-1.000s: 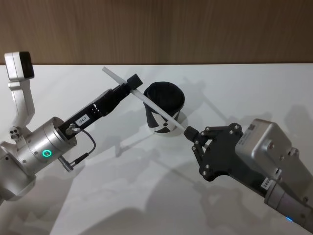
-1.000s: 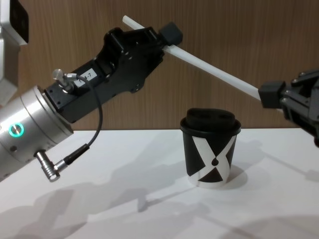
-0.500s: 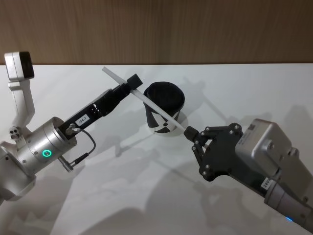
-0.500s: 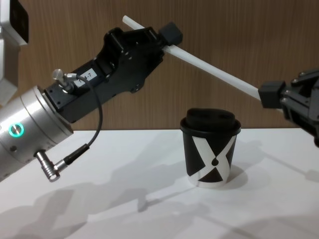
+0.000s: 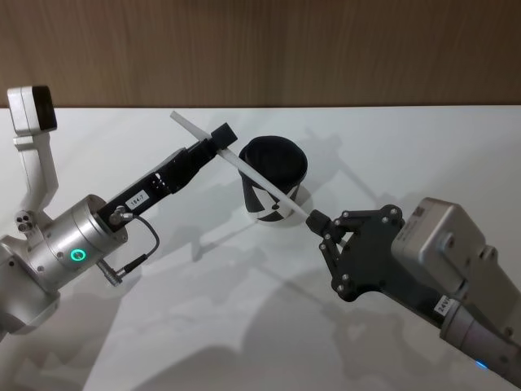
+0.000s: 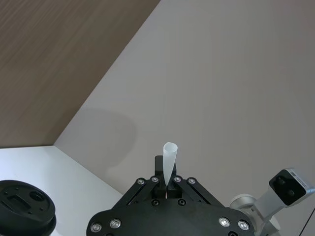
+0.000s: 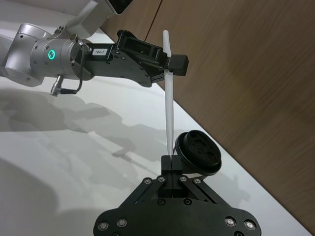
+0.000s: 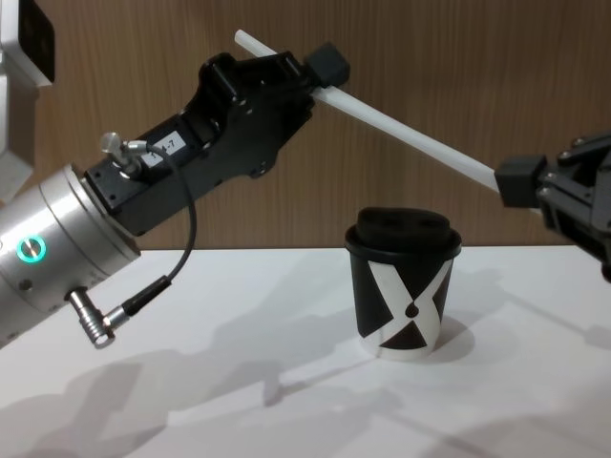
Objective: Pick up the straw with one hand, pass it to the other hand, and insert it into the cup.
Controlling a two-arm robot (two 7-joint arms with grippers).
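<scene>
Looking down from the head camera, I see my right gripper (image 5: 316, 221) nearest to me, low on the right side. Its two black fingers are pinched on the low end of the straw (image 5: 248, 170). In the right wrist view, that end sits tight between the fingers.

The straw is up in the air and is not touching the table (image 5: 407, 155). It goes up on a slant from the right gripper toward my left, and it passes over the cup (image 5: 285, 159).

The cup stands upright on the table. It is a bit farther away than the right gripper, between my two grippers. Its black lid (image 8: 403, 227) is on. In the chest view the straw is well above the lid, and the white X faces me.

Farther back on the left is my left gripper (image 5: 221, 137), the one with the silver wrist and the green light. Its fingers are closed on the straw too, near the high end. A short bit of straw sticks out past them. Both grippers hold the straw at once, one near each end.

Behind it all is the brown wood wall (image 5: 326, 49).
</scene>
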